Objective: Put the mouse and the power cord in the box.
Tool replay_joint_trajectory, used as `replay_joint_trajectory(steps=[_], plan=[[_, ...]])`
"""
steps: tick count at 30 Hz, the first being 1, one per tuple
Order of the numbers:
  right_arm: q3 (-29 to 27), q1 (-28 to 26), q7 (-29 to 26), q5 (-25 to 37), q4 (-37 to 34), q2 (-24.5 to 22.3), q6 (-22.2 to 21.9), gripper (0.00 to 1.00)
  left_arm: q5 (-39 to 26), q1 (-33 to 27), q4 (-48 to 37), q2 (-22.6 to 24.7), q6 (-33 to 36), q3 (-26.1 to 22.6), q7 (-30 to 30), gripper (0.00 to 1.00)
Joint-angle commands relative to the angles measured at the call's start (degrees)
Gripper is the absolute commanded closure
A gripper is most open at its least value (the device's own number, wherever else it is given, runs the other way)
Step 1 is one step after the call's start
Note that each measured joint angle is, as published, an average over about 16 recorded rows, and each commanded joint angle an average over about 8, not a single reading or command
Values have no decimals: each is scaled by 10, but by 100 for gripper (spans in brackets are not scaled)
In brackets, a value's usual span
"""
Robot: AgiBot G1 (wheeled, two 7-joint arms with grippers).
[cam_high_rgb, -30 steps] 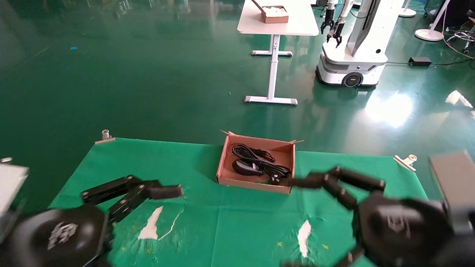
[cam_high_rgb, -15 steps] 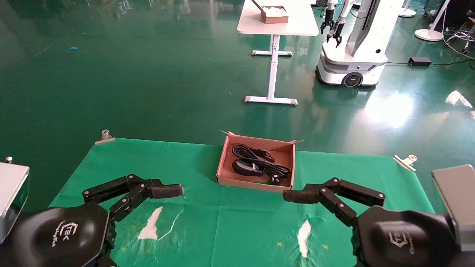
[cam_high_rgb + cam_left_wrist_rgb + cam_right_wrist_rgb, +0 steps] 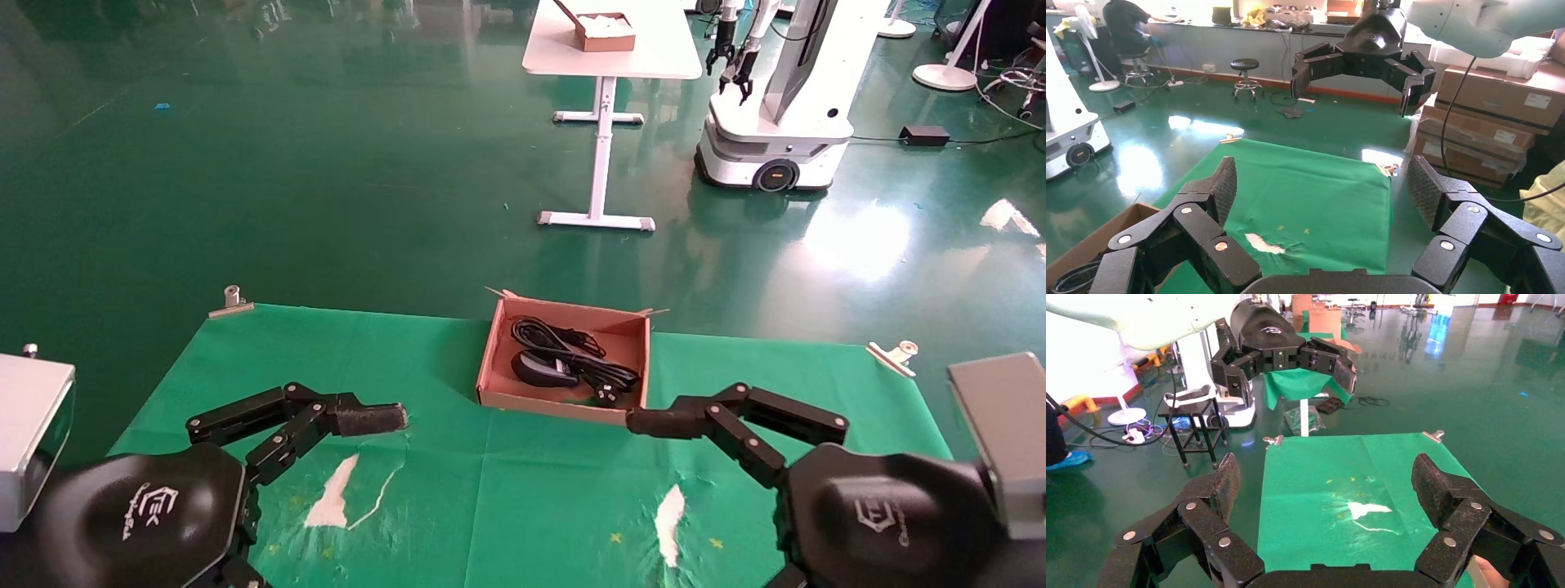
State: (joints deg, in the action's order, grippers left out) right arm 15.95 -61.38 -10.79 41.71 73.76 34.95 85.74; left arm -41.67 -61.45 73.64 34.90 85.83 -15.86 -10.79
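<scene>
Jaws spread wide, empty, on L gripper (image 3: 372,419) & R gripper (image 3: 654,422), latter now withdrawn from box (image 3: 500,396); mouse (image 3: 540,369) & power cord (image 3: 572,353) deposited—task judged complete.

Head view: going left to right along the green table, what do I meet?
Left gripper → the box holding the mouse and the power cord → right gripper, both grippers open and empty over the green cloth.
</scene>
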Motion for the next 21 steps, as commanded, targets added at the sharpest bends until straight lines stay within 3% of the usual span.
replay_joint_trajectory(steps=[1,21], plan=[[0,-1,0,0,-1,0,0,0,0,0,0,0,0,0,0,0],[1,-2,1,2,-3,1,-1,0,-1,-1,-1,1,-1,-1,1,0]])
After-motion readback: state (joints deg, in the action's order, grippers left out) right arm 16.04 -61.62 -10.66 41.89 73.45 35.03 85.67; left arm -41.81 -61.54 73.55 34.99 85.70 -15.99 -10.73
